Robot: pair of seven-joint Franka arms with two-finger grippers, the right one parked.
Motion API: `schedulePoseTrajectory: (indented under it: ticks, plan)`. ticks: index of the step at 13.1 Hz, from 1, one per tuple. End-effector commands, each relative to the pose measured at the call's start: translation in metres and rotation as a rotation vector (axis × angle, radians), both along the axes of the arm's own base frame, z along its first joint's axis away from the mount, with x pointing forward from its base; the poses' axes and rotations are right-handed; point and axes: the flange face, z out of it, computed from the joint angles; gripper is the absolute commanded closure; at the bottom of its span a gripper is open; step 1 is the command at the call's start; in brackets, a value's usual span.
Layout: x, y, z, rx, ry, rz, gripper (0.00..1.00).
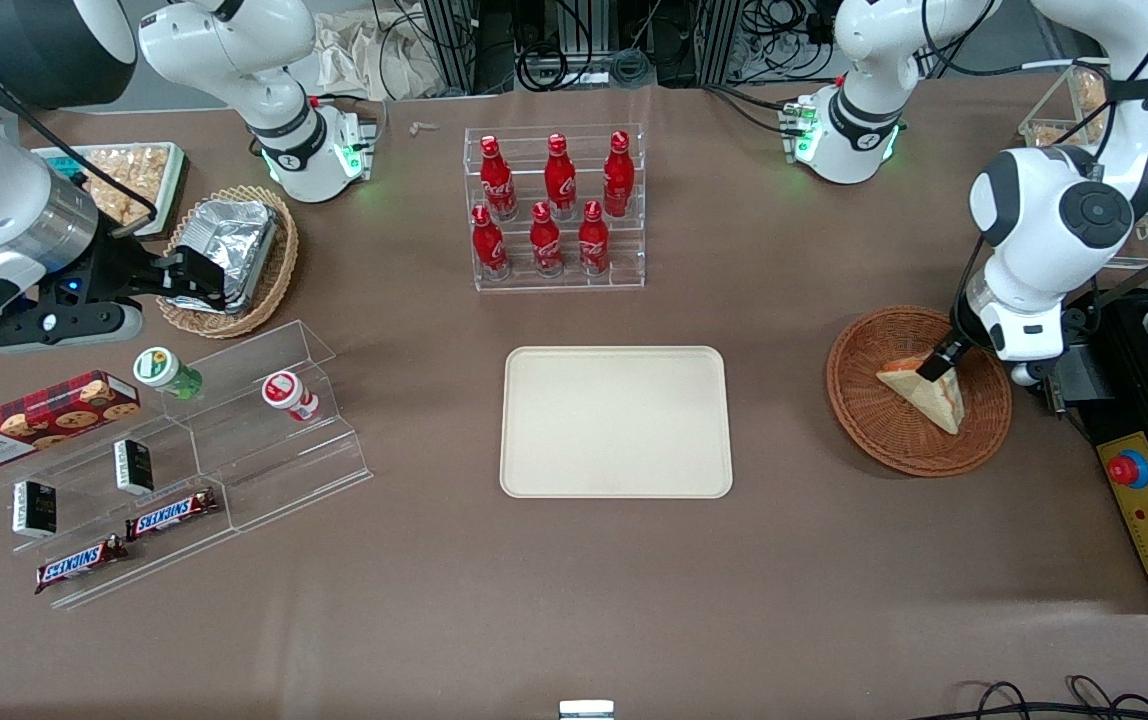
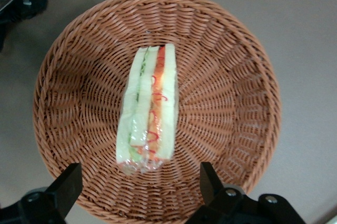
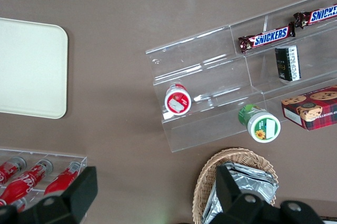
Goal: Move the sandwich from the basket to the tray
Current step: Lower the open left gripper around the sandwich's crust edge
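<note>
Your pincer [image 2: 139,190] hangs wide open just above the sandwich [image 1: 927,391] in the basket [image 1: 884,435], with nothing around it but low wicker rim. Between basket and tray [image 1: 616,421] you've got bare bench [image 1: 784,560]. The bottle rack [image 1: 556,208] stands farther from the front camera than the tray.

The working left arm [image 1: 1054,215] is built of glossy white rounded shells with dark grey round caps on its joints, and a thin black cable runs along its upper links toward 12 o'clock. Its round white base [image 1: 849,135] carries a black ring with a small mark and glows green at the rim. The gripper [image 2: 138,188] is matte black, with 2 wedge-shaped fingers [image 2: 67,184] and round silver screw heads set into the black body at 6 o'clock of them.
</note>
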Motion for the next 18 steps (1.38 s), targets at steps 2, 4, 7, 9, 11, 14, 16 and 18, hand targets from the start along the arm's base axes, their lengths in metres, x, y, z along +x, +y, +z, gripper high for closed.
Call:
schedulePoseTrajectory:
  ticks: [2, 4, 7, 9, 11, 14, 16, 18]
  plan:
    - [-0.012, 0.010, -0.016, -0.007, -0.010, 0.035, 0.01]
    - [-0.013, 0.010, -0.015, -0.007, -0.011, 0.035, 0.01]
    - [-0.019, 0.009, -0.023, -0.007, -0.045, 0.029, 0.01]
    - [-0.022, 0.009, -0.027, -0.006, -0.077, 0.022, 0.01]
    - [-0.021, 0.009, -0.027, -0.007, -0.085, 0.019, 0.01]
    - [-0.023, 0.008, -0.041, -0.017, -0.112, 0.012, 0.01]
    - [-0.023, 0.010, -0.049, -0.023, -0.129, -0.004, 0.01]
    - [-0.023, 0.024, -0.053, -0.020, -0.139, -0.012, 0.01]
